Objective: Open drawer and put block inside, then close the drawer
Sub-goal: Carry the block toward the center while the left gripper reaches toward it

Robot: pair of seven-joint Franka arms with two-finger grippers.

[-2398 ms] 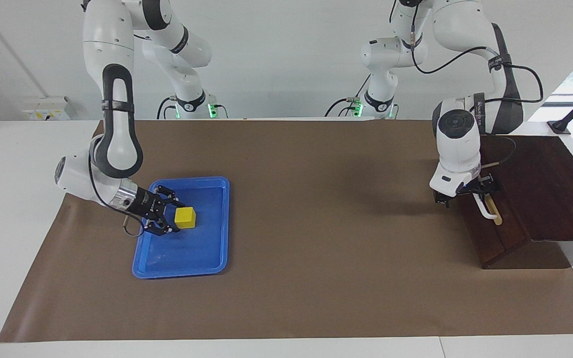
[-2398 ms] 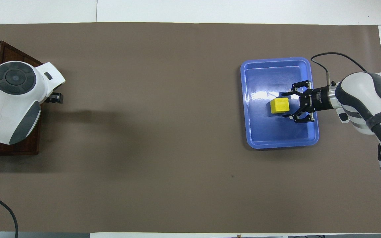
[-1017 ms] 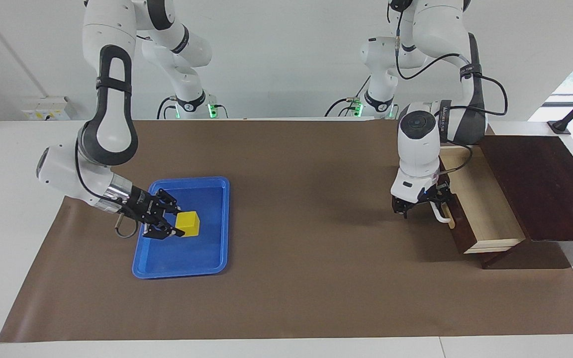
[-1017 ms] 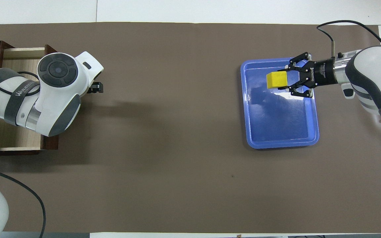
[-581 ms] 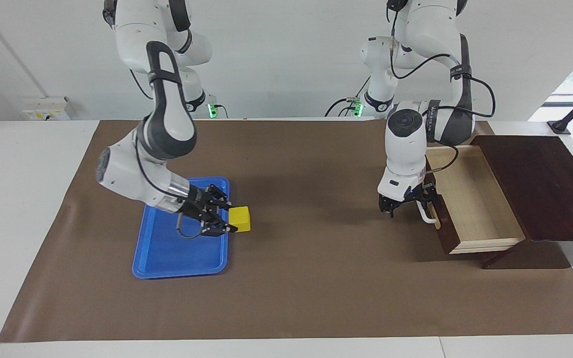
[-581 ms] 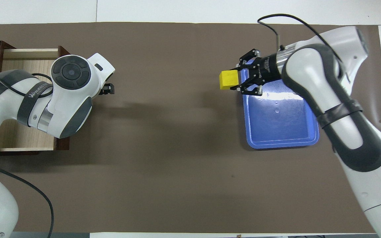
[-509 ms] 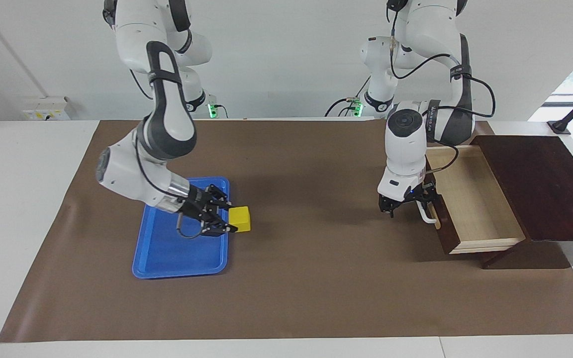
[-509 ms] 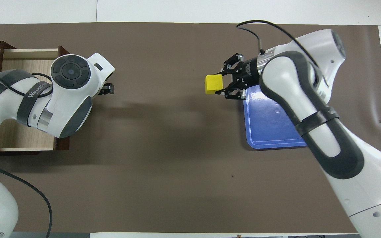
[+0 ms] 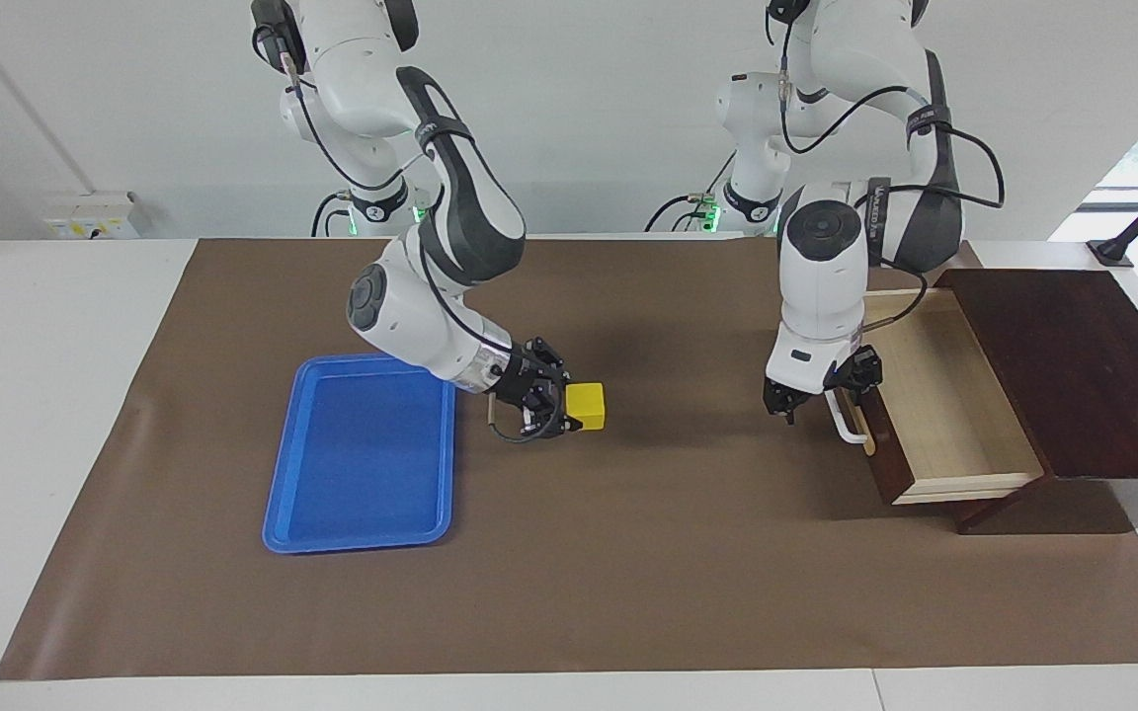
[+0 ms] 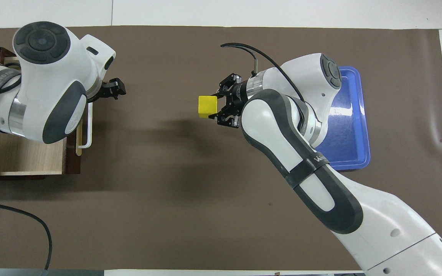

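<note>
Right pincer: clamped on the small bright yellow cube block, holding it in the air over the brown mat that covers the surface, between the blue rectangular plastic tray and the dark brown wooden box. The tray lies flat on the mat toward the right arm's end.

Left pincer: fingers apart, gripping nothing, hanging just beside the white bar handle of the drawer, in front of the drawer.

Drawer: pulled well out of the box at the left arm's end of the surface. Its pale wood interior is exposed. The handle sits on the dark front panel, mounted on a brass strip.
</note>
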